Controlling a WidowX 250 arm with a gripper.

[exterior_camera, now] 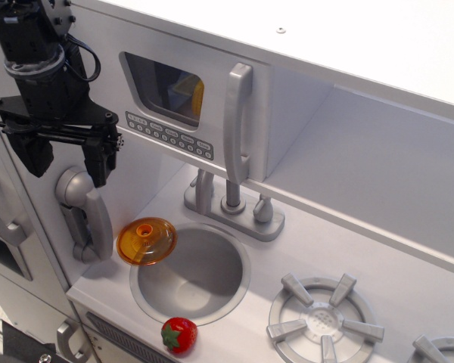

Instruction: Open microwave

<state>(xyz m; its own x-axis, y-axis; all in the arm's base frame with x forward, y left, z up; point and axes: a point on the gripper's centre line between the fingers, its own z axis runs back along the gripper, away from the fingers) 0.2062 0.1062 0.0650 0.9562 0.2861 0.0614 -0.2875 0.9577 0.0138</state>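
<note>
The grey toy-kitchen microwave (193,98) sits in the upper cabinet left of centre in the scene, above the sink. Its door is closed, with a dark rounded-rectangle window (165,85), a row of small buttons (169,135) beneath it and a long vertical grey handle (237,121) along its right edge.

To the left of the door hangs the robot's black hand (66,160) — its two fingers point down and stand apart, holding nothing, well clear of the handle. Just below the hand a grey plastic phone handset (85,214) is mounted on the side wall.

Below the microwave a grey toy tap (232,203) stands behind a round grey sink bowl (191,273) set into the pale worktop (408,280). A translucent orange lid (146,241) rests on the sink's left rim, and a red plastic strawberry (179,335) lies at its near edge. To the right — on the worktop — is a grey round burner grate (324,319).
</note>
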